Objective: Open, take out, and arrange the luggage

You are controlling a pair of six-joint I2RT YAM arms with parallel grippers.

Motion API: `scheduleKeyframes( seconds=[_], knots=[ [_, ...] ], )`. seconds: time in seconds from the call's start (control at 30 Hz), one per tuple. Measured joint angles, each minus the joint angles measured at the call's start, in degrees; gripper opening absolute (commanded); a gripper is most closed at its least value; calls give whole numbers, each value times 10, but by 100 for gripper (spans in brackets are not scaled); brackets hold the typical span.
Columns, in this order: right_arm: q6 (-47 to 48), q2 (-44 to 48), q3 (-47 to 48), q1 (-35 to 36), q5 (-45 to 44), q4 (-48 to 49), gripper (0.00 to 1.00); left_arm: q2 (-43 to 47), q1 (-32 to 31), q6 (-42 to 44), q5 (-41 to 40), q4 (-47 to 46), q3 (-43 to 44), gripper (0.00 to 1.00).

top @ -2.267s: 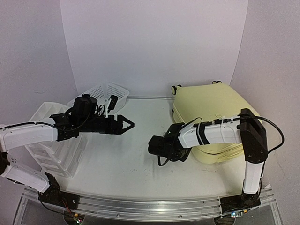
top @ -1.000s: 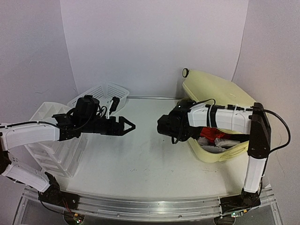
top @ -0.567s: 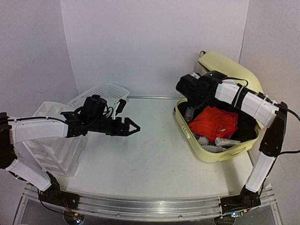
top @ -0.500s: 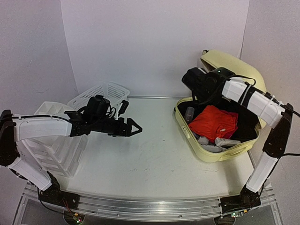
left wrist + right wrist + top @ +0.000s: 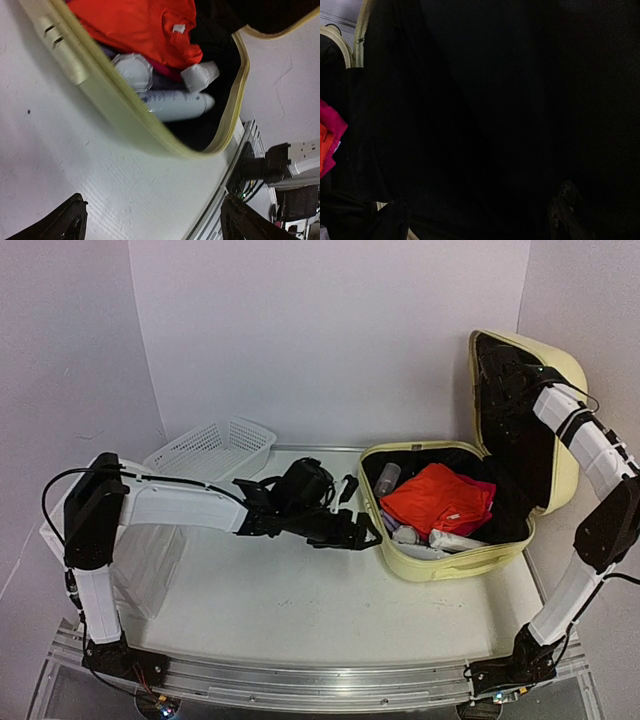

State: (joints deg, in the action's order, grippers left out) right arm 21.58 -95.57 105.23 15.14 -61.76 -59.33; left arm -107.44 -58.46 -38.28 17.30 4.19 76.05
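White tabletop (image 5: 300, 605) carries the luggage (image 5: 440, 566) at its right, lid (image 5: 568, 455) upright to expose shirt (image 5: 437, 496) and bottles (image 5: 175, 105), right gripper (image 5: 502, 388) spread against its inside, apparently propping it, left gripper (image 5: 368, 533) splayed, empty, beside the front rim.

Robotics lab cell. A white backdrop (image 5: 330, 340) encloses a white table (image 5: 290, 590). The left arm (image 5: 185, 508) and right arm (image 5: 595, 445) mount on an aluminium rail (image 5: 300, 678). A power strip (image 5: 306, 150) lies past the table edge.
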Motion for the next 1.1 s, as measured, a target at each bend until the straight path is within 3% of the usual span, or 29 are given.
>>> scheduleKeyframes(
  seconds=[0.23, 0.37, 0.5, 0.67, 0.83, 1.1],
  knots=[
    [-15, 7, 0, 1, 46, -18, 98, -96, -31, -2, -121, 28, 155, 95],
    [-51, 36, -7, 1, 102, -46, 98, -114, -36, 12, -186, 70, 191, 92],
    [-91, 103, -45, 1, 170, -71, 98, -117, -36, 31, -221, 101, 194, 91],
    [-137, 167, -72, 1, 265, -98, 98, -118, -35, 70, -230, 123, 195, 98],
    [-185, 203, -97, 0, 405, -109, 98, -108, -31, 100, -224, 130, 184, 99],
    [-232, 228, -192, 1, 640, -103, 98, -1, 6, 130, -164, 134, 81, 99]
  ],
)
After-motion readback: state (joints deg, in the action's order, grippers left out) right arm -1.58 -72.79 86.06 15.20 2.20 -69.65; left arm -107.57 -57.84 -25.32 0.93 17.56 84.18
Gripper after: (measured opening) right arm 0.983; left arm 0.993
